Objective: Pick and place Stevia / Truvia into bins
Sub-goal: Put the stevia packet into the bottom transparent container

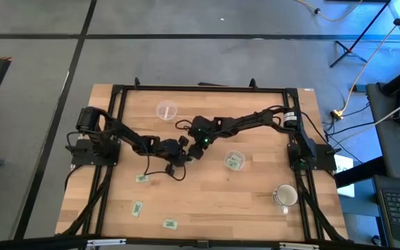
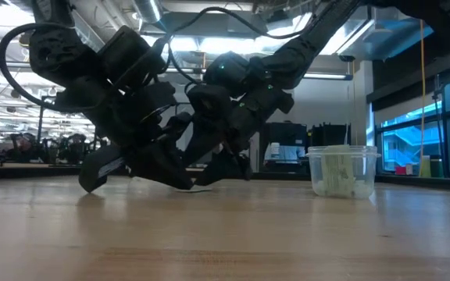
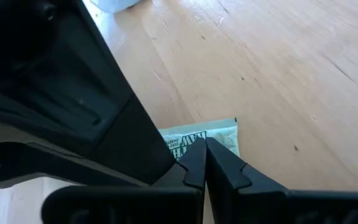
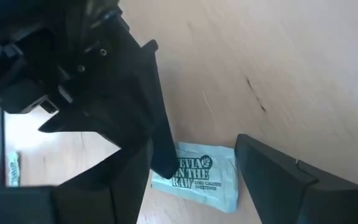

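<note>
While our left claw (image 3: 205, 163) clamps one packet (image 3: 219, 135), our right claw (image 4: 194, 177) straddles it, fingers apart; three packets (image 1: 142, 178) and two cups (image 1: 166, 110) lie around.

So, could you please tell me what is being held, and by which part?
The left gripper pinches a Stevia packet by one end; the right gripper stands open astride it.

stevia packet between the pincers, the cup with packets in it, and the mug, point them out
stevia packet (image 4: 204, 176), right wrist view, on its printed face
cup with packets (image 1: 235, 160), high view, on its rim
mug (image 1: 285, 196), high view, on its rim
</note>
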Robot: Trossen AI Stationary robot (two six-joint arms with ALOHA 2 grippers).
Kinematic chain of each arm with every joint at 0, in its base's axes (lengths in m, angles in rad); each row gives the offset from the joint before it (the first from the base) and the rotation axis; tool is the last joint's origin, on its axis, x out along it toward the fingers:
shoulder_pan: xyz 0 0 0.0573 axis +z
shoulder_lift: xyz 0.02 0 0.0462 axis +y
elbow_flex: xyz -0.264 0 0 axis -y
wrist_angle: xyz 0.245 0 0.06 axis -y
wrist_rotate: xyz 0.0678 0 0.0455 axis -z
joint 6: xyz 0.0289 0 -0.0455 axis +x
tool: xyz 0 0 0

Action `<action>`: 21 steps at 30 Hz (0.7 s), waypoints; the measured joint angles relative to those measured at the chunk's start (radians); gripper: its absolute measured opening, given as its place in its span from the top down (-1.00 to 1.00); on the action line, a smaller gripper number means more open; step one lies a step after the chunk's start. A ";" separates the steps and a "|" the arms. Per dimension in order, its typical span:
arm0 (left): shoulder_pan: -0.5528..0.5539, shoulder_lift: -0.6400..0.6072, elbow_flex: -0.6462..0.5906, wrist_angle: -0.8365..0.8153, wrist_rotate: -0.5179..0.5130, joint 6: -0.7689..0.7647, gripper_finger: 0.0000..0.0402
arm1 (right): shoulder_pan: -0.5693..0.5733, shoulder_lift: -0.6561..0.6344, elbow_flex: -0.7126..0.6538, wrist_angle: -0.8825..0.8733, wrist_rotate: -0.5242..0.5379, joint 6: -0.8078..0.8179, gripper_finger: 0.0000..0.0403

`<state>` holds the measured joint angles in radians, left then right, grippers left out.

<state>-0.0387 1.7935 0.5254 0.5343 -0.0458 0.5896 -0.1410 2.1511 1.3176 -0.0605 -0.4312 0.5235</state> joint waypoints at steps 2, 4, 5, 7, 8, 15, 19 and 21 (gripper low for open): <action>0.000 0.000 0.000 0.000 -0.001 -0.001 0.99 | 0.000 -0.001 0.002 -0.025 0.010 -0.005 -0.21; 0.000 0.000 -0.001 0.001 -0.002 -0.003 0.99 | 0.000 -0.001 0.003 -0.053 -0.014 -0.010 -0.21; 0.000 0.001 -0.001 0.002 -0.003 -0.004 0.99 | -0.001 -0.002 0.003 -0.067 -0.027 -0.013 -0.21; 0.000 0.001 -0.001 0.003 -0.004 -0.005 0.99 | 0.000 -0.002 0.003 -0.080 -0.035 -0.027 -0.19; 0.000 0.001 -0.001 0.004 -0.004 -0.005 0.99 | 0.001 -0.002 0.002 -0.081 -0.035 -0.031 -0.17; 0.000 0.001 -0.003 0.005 -0.007 -0.014 0.99 | -0.001 -0.001 -0.001 -0.077 -0.029 -0.032 0.06; 0.001 0.001 -0.003 0.006 -0.007 -0.015 0.99 | -0.001 -0.001 -0.001 -0.075 -0.023 -0.033 0.22; 0.001 0.001 -0.003 0.006 -0.007 -0.016 0.99 | -0.001 -0.001 -0.001 -0.073 -0.022 -0.036 0.28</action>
<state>-0.0376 1.7943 0.5220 0.5400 -0.0532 0.5737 -0.1420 2.1502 1.3163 -0.1333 -0.4534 0.4876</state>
